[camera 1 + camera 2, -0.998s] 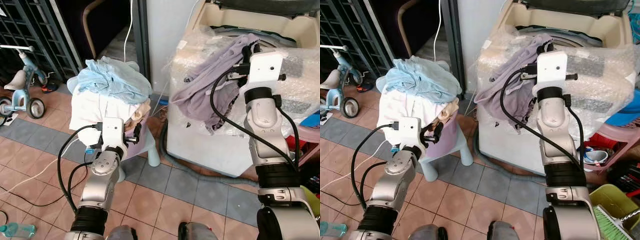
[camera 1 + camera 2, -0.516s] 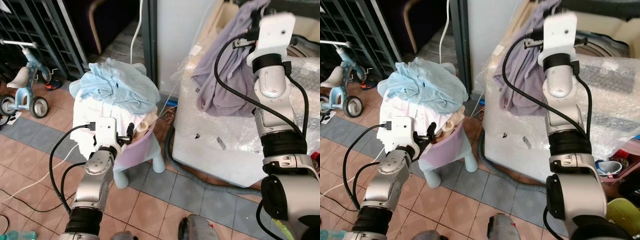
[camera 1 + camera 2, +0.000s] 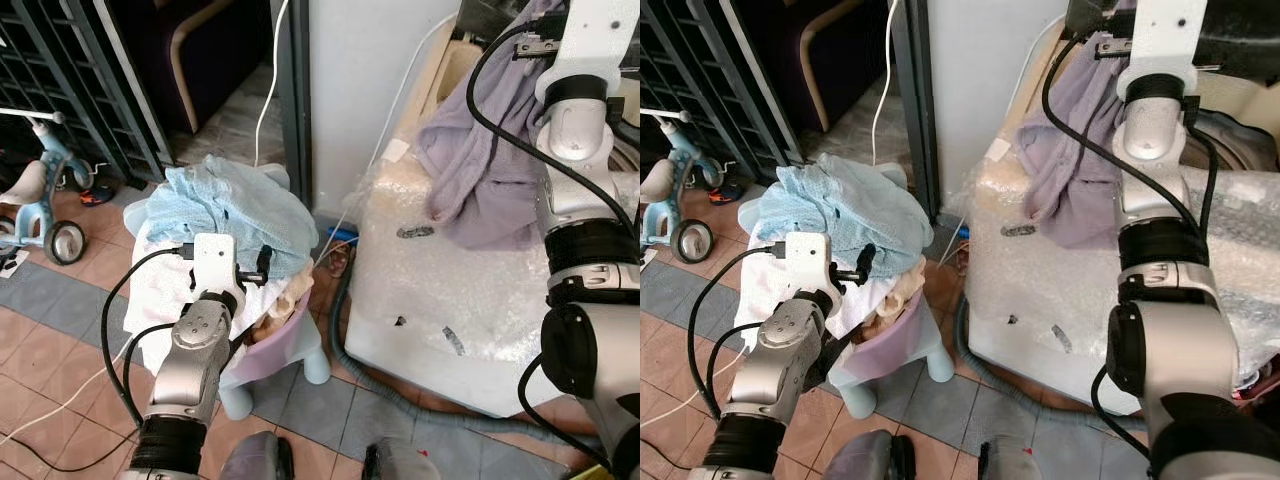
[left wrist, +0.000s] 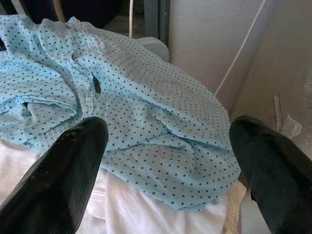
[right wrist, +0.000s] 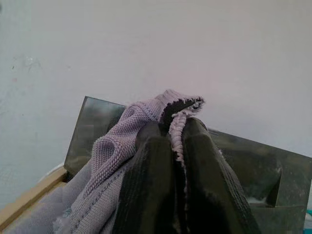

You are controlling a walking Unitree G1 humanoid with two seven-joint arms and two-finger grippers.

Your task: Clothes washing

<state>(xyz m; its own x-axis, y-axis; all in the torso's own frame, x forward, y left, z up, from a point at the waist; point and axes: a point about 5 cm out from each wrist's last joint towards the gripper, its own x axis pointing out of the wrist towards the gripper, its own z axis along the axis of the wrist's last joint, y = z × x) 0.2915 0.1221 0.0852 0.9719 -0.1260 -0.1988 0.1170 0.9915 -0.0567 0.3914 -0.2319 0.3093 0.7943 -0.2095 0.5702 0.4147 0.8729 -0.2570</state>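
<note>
You lose the top of the purple garment (image 3: 480, 160) past the head view's upper edge, the washing machine's (image 3: 450, 290) drum sits behind your right arm, and the laundry pile hides most of the stool (image 3: 300, 350).

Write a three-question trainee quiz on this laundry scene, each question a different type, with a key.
1. True or false: the right gripper is shut on the purple garment.
2. The left gripper is: A) open near the dotted blue cloth, B) shut on the cloth, C) inside the washing machine.
3. Fill in: the pile of laundry rests on a small ____.

Key: 1 true; 2 A; 3 stool.
</note>
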